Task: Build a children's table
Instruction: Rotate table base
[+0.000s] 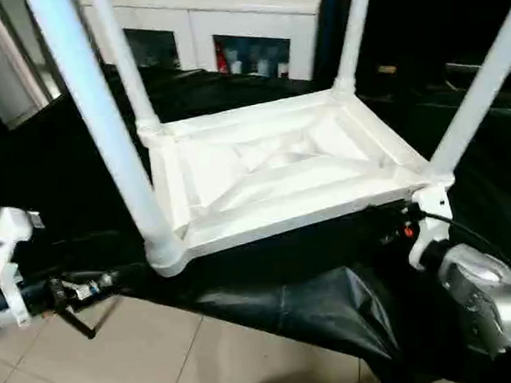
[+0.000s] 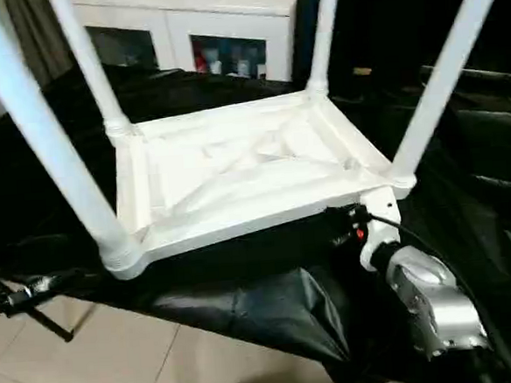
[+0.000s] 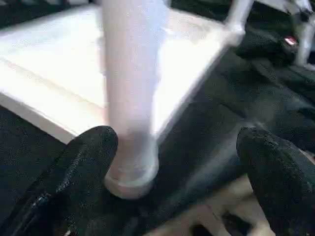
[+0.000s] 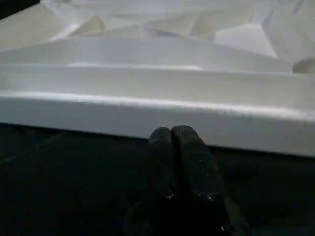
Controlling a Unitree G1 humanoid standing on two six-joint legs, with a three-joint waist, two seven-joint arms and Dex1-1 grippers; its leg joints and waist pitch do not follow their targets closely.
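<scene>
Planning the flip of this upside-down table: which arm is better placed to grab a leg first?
Left, probably. Its pincer is open, the white plastic table's near-left tube leg standing just beyond its black fingers. The right pincer is shut, facing the tabletop's side edge with no leg before it.

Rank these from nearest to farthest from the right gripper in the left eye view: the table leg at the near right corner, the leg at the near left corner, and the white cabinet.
1. Near right leg, rising right beside the right gripper.
2. Near left leg, across the table's front edge, toward the left.
3. White cabinet, at the back behind the black-draped table.
</scene>
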